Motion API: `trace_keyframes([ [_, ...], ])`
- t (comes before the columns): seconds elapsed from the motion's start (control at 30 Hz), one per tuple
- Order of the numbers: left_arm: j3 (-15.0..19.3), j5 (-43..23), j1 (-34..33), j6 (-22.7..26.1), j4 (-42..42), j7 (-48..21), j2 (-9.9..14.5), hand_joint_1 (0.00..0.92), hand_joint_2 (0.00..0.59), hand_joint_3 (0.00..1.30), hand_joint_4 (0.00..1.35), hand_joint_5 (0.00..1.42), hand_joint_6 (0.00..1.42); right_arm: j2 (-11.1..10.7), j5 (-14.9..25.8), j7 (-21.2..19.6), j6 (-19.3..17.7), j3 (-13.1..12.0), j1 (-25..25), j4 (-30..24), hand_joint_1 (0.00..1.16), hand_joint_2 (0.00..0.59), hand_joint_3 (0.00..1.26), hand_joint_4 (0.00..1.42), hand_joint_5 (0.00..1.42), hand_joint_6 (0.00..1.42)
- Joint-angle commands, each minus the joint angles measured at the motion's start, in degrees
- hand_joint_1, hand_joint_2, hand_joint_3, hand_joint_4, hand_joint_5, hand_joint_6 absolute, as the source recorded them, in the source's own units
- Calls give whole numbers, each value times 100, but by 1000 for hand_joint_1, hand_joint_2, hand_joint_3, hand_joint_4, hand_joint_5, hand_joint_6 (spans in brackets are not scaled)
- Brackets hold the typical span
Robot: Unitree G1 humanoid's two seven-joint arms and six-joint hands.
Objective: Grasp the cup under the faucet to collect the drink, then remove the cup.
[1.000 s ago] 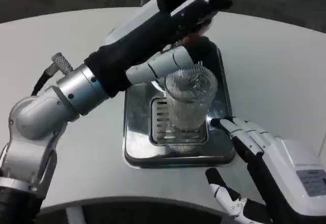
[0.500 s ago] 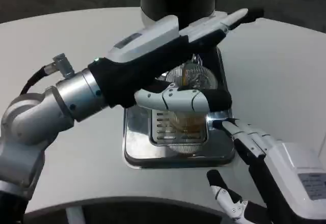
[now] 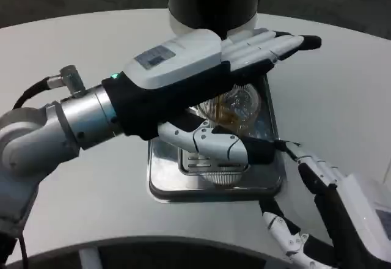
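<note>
1. Fingers [image 3: 269, 46] of the left hand [image 3: 201, 73] are reaching straight out over the far side of the cup, while its thumb is lying across the near side; the hand is bracketing the cup, though whether the fingers are actually pressing on its wall cannot be told, since the hand is hiding the contact.
2. Fingers [image 3: 314, 165] of the right hand [image 3: 330, 211] are lying apart and holding nothing, waiting just beside the tray's near right corner.
3. Showing between the left hand's fingers and thumb is the clear ribbed plastic cup [image 3: 235, 105]; it is standing on the slotted metal grille [image 3: 201, 164] and appears to be carrying an amber drink in its lower part.
4. Surrounding the grille is the shiny rectangular steel drip tray [image 3: 160, 180], which is resting on the white round table [image 3: 330, 85].
5. Rising behind the cup is the dark cylindrical dispenser body [image 3: 211, 0]; its faucet is being hidden by the left hand.
6. Step in hand, as a judgement: the left hand is held open over the cup at the collecting position, with the drink apparently already in.
7. Next move, as a judgement: the left hand is to stay at the faucet as the right hand comes in beside the cup, keeping the cup upright so that nothing spills.
</note>
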Motion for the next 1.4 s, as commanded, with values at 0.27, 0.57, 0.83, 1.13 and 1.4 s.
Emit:
trace_keyframes([
  [0.27,-128,56,136,-160,-202,-123,251,0,117,0,0,0,0,396,587,-2,778,34,-570,405,432,365,51,23,9,130],
  [0.57,-80,27,195,-91,-325,-69,278,0,117,0,0,0,0,475,1084,-91,1090,9,-1538,1094,509,272,0,0,0,25],
  [0.83,-9,28,212,-32,-390,-16,278,0,117,0,0,0,0,494,1487,-310,1180,-4,-2067,1632,553,232,0,0,0,0],
  [1.13,22,-27,305,54,-469,-48,292,0,116,0,0,0,0,458,1752,-361,1302,10,-2609,2178,627,206,0,0,0,0],
  [1.4,57,-57,351,141,-546,-62,283,0,115,0,0,0,0,452,1898,-647,1143,136,-2990,2619,676,189,0,0,0,0],
])
